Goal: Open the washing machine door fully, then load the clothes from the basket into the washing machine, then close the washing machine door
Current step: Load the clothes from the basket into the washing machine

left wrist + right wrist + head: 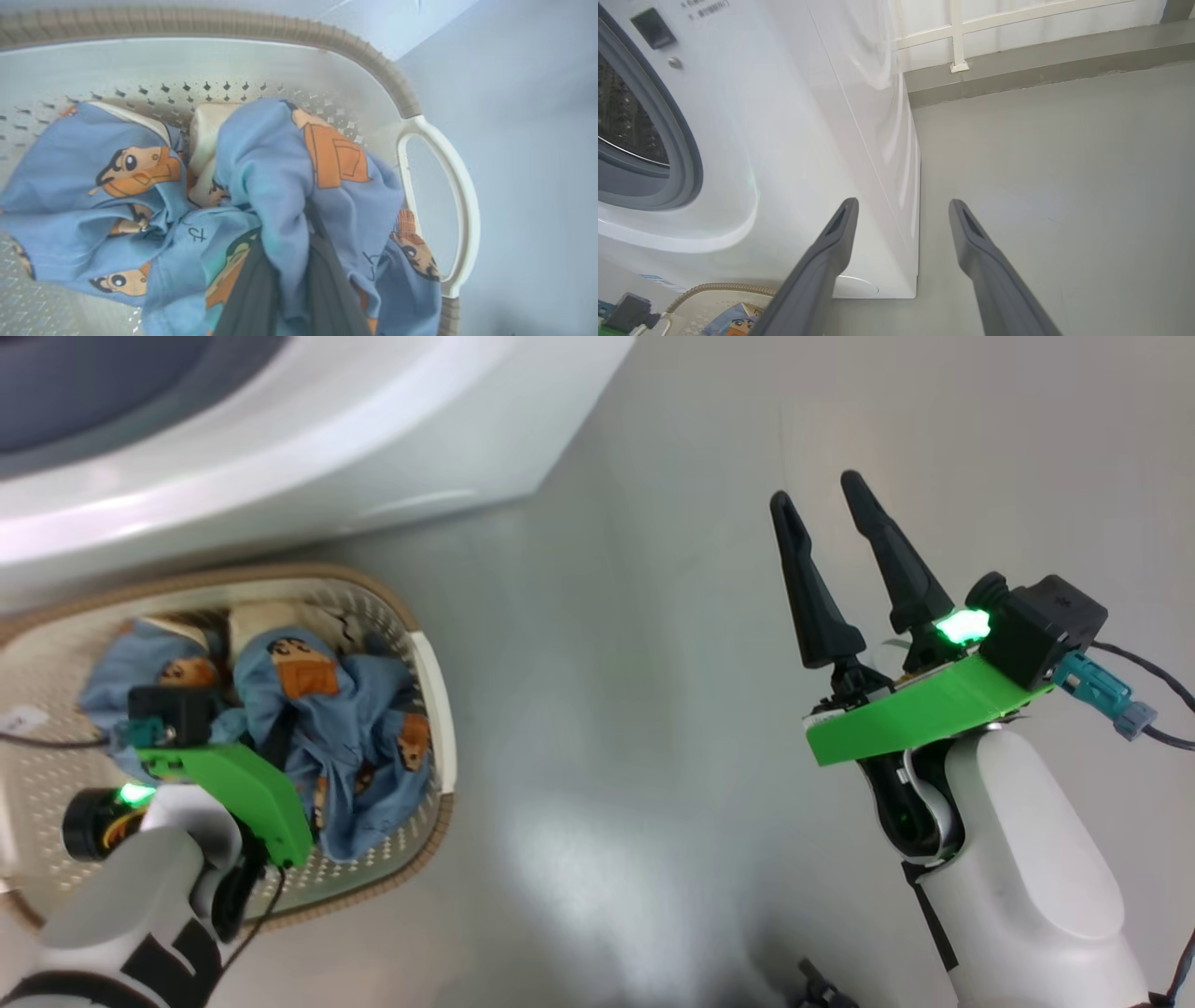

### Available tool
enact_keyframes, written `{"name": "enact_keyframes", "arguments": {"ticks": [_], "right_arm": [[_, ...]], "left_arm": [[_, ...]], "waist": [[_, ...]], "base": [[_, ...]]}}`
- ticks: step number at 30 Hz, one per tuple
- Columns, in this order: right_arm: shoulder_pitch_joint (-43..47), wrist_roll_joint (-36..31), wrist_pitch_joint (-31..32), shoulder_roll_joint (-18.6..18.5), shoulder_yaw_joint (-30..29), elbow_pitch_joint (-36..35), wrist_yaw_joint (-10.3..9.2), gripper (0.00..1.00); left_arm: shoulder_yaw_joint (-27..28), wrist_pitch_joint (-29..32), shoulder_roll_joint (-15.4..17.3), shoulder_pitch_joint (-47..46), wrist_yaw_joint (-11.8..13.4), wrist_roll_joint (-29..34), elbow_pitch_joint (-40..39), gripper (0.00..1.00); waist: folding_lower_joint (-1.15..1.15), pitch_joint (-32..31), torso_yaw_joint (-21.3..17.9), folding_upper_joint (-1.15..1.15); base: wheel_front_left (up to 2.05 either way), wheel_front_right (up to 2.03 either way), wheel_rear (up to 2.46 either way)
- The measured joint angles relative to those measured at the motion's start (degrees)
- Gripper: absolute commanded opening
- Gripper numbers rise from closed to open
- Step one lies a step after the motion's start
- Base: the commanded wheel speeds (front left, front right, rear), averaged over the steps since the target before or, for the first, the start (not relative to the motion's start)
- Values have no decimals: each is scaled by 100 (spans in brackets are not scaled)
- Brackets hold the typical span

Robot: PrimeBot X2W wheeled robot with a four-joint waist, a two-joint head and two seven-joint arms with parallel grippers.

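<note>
Left wrist view: your left gripper (287,238) is down in the small cream perforated plastic basket with the brown rim (373,56). Its two dark fingers (252,289) are nearly together, with a raised fold of the soft light-blue cartoon-boy-print clothes (117,186) pinched between them; I read that as a real grip, not a touch. The cloth is light and limp and will drape and trail. A mid-fold pinch like this will likely drag neighbouring pieces, so lift high enough to clear the rim. The basket holds the blue heap plus a cream-beige garment (205,135) wedged between blue pieces by the far wall. It sits on the grey floor (607,756) just beside the big white front-loading washing machine (808,140), whose perforated steel drum (621,121) shows bare inside the grey rubber ring (686,154). Your right gripper (901,207) hangs wide open and empty over the floor, well apart from the basket
</note>
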Motion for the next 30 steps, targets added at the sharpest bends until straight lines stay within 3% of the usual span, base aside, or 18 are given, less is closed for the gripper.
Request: {"name": "enact_keyframes", "arguments": {"ticks": [14,22,30], "right_arm": [[438,52,0,-232,-119,174,0,100],[743,80,0,-348,-183,235,0,100],[1090,108,0,-447,-266,309,0,100]], "left_arm": [[-27,-359,74,553,0,-316,-561,0],[842,-360,63,1046,2,-20,-1245,0],[1847,-360,-64,1878,259,772,-2251,0]], "waist": [[0,-1056,308,0],[0,-1631,499,0],[0,-2165,685,0]], "base": [[0,0,0],[0,0,0],[0,0,0]]}}
